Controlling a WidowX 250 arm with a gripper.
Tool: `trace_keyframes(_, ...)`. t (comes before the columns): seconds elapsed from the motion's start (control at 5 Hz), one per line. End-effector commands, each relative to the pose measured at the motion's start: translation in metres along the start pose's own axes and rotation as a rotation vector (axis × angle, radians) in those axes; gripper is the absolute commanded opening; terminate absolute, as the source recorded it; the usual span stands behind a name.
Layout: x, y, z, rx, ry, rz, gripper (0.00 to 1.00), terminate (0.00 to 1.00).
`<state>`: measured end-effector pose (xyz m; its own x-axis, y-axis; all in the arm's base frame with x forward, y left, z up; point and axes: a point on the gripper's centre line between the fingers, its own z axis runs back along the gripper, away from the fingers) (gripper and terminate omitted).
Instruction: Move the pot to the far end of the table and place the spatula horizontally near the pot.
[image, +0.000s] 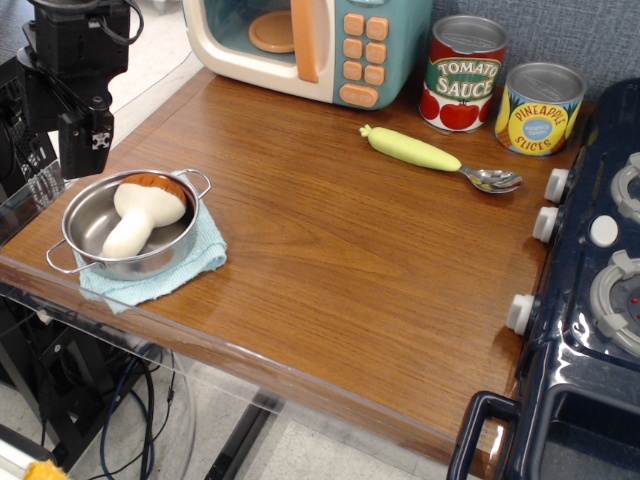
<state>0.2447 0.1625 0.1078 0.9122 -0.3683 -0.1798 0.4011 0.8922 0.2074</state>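
Pot (130, 222) sat on blue cloth (160, 272), near left corner of desk (340, 260), mushroom (140, 212) inside. Spatula (440, 160) lay far right, by cans (465, 72). End effector (85, 140) hung just above pot's left rim, likely for grab; open or closed, could not tell.

Toy kitchen: microwave (300, 45), stove (590, 290), cans (500, 90).

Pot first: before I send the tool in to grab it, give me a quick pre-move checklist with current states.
1. Pot upright on the table: ok.
2. Pot empty: not ok, a toy mushroom lies inside.
3. Pot on bare wood: not ok, it sits on a blue cloth.
4. Tool open: cannot tell.
5. Spatula away from the pot: ok, by the tomato sauce can.
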Motion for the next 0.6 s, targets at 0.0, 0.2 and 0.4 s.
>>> trace_keyframes(0.0,0.0,0.0,0.0,0.0,0.0,0.0,1.0,0.0)
trace_keyframes(0.2,0.019,0.006,0.002,0.013,-0.048,-0.119,1.0,0.0)
trace_keyframes(0.4,0.037,0.014,0.011,0.062,-0.119,-0.228,1.0,0.0)
